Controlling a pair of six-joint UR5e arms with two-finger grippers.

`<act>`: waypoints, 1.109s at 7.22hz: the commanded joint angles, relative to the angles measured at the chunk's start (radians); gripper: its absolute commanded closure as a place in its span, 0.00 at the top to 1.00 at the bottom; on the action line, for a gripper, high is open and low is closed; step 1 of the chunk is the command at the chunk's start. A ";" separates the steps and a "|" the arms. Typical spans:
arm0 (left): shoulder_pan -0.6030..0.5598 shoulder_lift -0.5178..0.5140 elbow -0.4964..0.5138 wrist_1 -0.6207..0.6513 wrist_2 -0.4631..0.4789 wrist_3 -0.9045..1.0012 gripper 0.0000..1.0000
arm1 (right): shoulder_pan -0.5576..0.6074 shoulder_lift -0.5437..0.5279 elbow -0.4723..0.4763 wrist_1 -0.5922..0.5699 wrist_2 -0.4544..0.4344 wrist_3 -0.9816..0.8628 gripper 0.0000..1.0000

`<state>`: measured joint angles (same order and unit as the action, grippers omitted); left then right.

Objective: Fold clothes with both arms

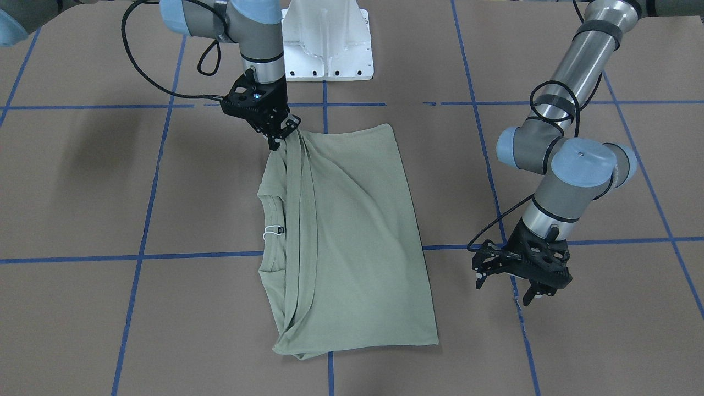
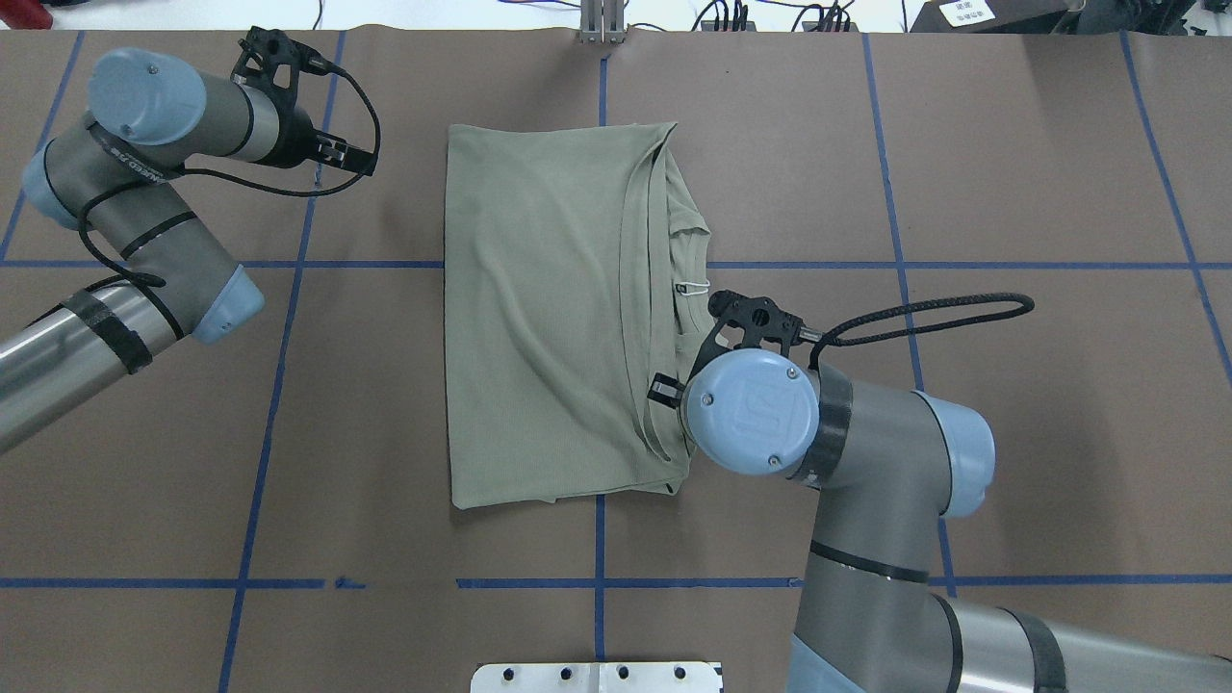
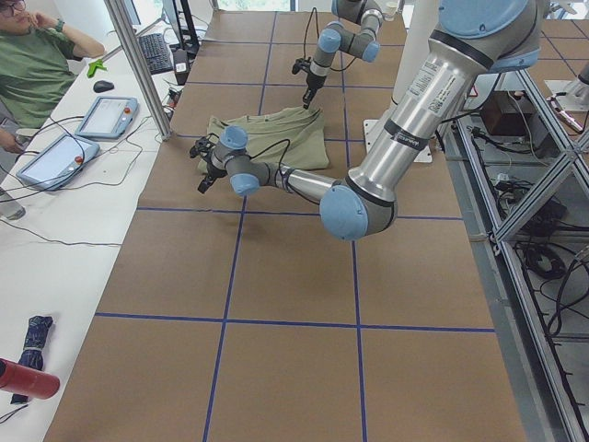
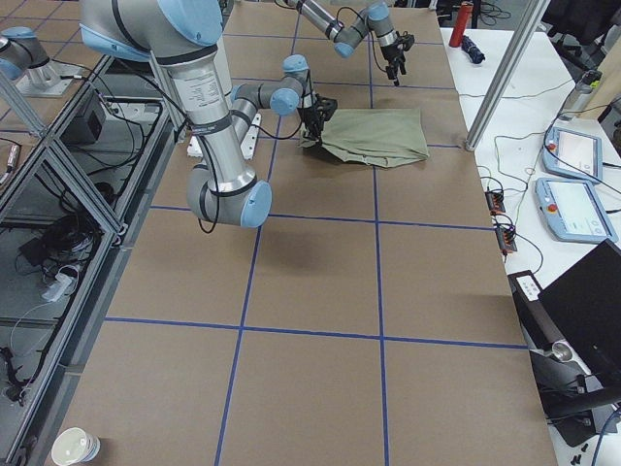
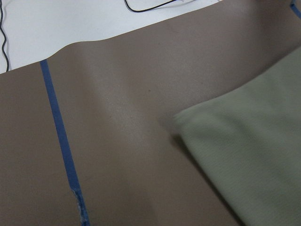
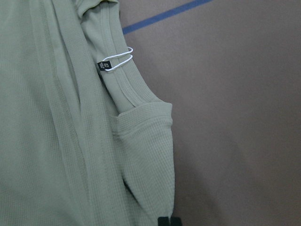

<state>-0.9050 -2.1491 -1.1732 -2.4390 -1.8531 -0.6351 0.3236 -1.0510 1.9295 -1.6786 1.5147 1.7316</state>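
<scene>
Mid-fold, the shirt (image 1: 352,236) lies as a rectangle on the tabletop (image 1: 82,192), one collar-side corner pinched in the closed right end effector (image 1: 279,135), the left end effector (image 1: 505,287) open and clear of it, and next the right probably lets go of its corner.
</scene>
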 commanded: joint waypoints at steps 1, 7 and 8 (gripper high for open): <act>0.001 0.000 0.000 0.000 -0.002 0.000 1.00 | -0.049 -0.029 0.036 -0.020 -0.045 0.013 0.72; 0.003 0.000 -0.002 0.000 -0.003 -0.009 1.00 | 0.011 0.119 -0.126 -0.016 0.048 -0.427 0.88; 0.005 0.000 -0.002 -0.002 -0.003 -0.009 1.00 | 0.011 0.121 -0.147 -0.015 0.055 -0.536 0.79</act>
<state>-0.9015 -2.1491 -1.1745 -2.4394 -1.8561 -0.6428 0.3337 -0.9555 1.8294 -1.6950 1.5517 1.3158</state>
